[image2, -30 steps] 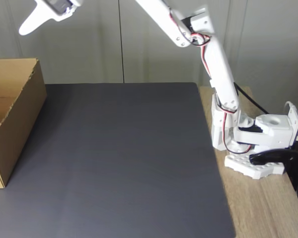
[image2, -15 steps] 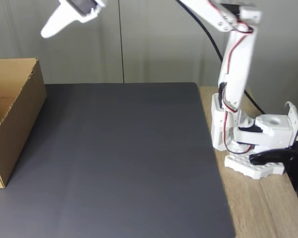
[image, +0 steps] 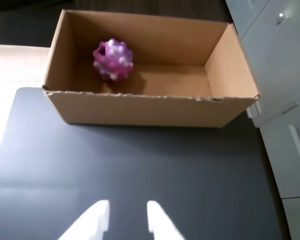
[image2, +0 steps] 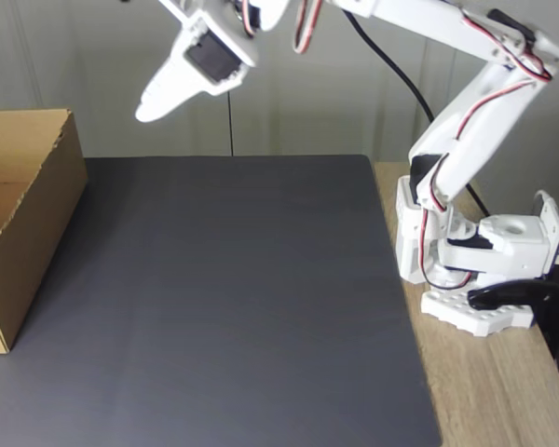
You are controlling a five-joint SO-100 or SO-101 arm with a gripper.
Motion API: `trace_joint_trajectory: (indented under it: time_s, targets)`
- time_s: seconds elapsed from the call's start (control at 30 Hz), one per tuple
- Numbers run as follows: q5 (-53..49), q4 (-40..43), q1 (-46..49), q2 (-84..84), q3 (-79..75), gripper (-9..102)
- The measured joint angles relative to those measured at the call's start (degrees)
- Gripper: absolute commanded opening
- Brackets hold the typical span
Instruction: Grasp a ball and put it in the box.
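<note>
The pink-purple bumpy ball [image: 113, 60] lies inside the brown cardboard box [image: 140, 110], near its left end in the wrist view. My gripper [image: 127, 205] shows two white fingertips at the bottom edge, apart, with only dark mat between them. It is well back from the box and holds nothing. In the fixed view the box [image2: 37, 205] stands at the left edge, its inside partly visible, and the gripper [image2: 151, 110] hangs high above the mat's far side, to the right of the box and pointing down-left.
A dark grey mat [image2: 224, 298] covers most of the table. The arm's white base [image2: 475, 270] is clamped on the wooden strip at the right. White cabinet doors [image: 285, 75] stand beside the box in the wrist view.
The gripper has swung rightward, from above the box edge to over the mat, and dropped a little. The arm's upper links have folded back toward the base.
</note>
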Motion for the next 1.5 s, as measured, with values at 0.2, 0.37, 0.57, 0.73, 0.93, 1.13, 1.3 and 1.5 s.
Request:
trace_joint_trajectory:
  time_s: [0.2,0.37,0.57,0.73,0.93,1.13,1.3,1.5]
  targets:
    - [0.0,-2.6,0.9,6.2,9.7,10]
    - [-0.2,-4.4,1.0,10.1,16.2,10]
    - [-1.5,-6.9,1.5,15.3,23.9,9]
    - [-2.2,-8.7,2.3,21.4,31.2,9]
    - [-2.7,-12.4,2.3,30.1,42.4,9]
    - [-2.8,-12.4,2.3,37.7,50.9,5]
    - [-3.0,-12.4,2.3,43.2,56.8,0]
    - [-3.1,-12.3,2.4,49.8,62.1,0]
